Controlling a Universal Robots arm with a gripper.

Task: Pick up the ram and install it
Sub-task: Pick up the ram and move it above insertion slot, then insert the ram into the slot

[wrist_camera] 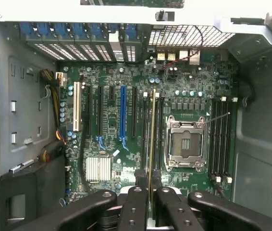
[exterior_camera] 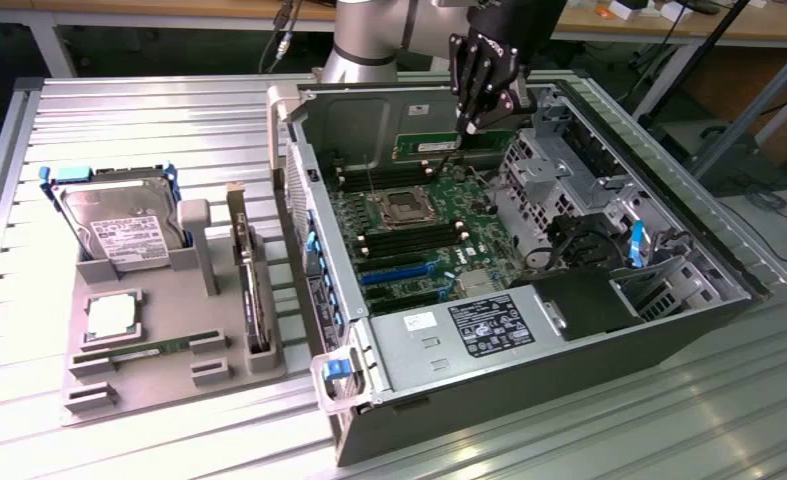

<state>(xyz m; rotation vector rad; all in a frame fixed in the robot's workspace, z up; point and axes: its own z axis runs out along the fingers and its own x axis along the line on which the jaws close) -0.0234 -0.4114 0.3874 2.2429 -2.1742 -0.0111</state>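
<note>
The gripper [wrist_camera: 150, 195] is clenched on the ram [wrist_camera: 152, 134], held edge-on inside the open computer case [exterior_camera: 366, 120]. Its long axis runs along the memory slots [wrist_camera: 161, 125] beside the empty processor socket [wrist_camera: 184, 143]. The case lies on a slatted metal table [exterior_camera: 140, 110].

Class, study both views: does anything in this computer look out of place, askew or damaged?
Nothing looks damaged or spilled. The one oddity: the processor socket is empty. The gripper holds the ram edge-on over the motherboard.

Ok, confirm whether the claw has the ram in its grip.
Yes, the claw is shut on the ram, which shows edge-on above the motherboard.
</note>
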